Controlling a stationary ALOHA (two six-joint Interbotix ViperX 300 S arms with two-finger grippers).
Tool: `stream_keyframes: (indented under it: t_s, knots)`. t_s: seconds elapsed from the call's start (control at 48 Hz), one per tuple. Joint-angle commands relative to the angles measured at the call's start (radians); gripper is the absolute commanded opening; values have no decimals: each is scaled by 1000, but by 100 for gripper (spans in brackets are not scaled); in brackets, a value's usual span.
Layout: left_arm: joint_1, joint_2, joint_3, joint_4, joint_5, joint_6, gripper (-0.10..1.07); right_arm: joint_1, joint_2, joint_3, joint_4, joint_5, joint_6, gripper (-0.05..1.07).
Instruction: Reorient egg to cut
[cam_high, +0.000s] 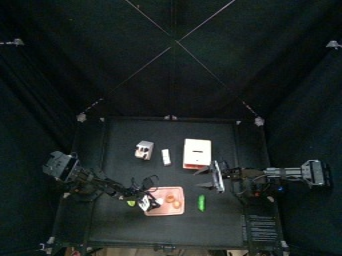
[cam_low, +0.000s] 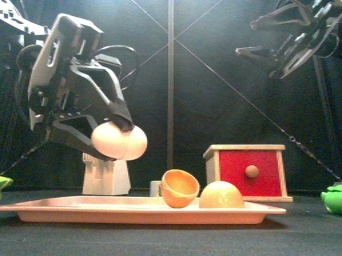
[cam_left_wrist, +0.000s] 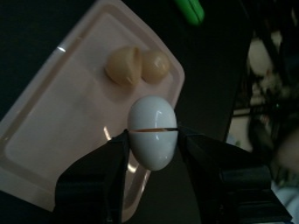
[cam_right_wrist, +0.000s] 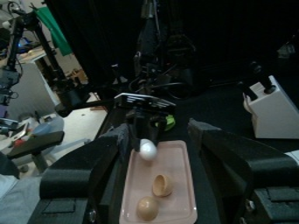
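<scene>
Black curtains behind; left fingers (cam_low: 118, 128) clasp egg (cam_low: 118, 140), partly hiding it; right fingers spread wide.

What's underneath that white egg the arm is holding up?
The egg, gripped in the left end effector, hangs over the pink tray. Bare tray lies below it; two tan egg halves sit further along. Nothing is hidden underneath.
</scene>
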Motion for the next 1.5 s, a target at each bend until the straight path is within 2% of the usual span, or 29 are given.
stream_keyframes:
  t_s: [0.0, 0.062, 0.188, 0.312, 0.458, 0.708, 0.917, 1.188, 1.479]
  knots:
    - [-64, -21, -2, -169, -166, 2, 74, 3, -6, -9, 0, -3, 0, 91]
    - [-110, -20, -2, -261, -278, 3, 74, 3, -6, -9, 0, -3, 0, 91]
    - [-187, -3, -12, -439, -403, 3, 74, 3, -6, -9, -2, -3, 0, 91]
    - [-239, 25, -44, -607, -468, 6, 74, 3, -6, -8, -3, -3, 0, 91]
    - [-290, 84, -112, -742, -540, 6, 74, 3, -6, -8, -3, -3, 0, 91]
    - [-345, 144, -170, -865, -644, 5, 74, 3, -6, -8, -3, -3, -2, 91]
    - [-387, 189, -210, -983, -669, 5, 74, 3, -6, -8, -3, -3, -8, 91]
    - [-397, 244, -255, -1003, -678, 3, 74, 3, -6, -8, -3, -3, -3, 91]
    - [-400, 245, -247, -1003, -673, 3, 76, 3, -6, -11, -3, -3, -9, 91]
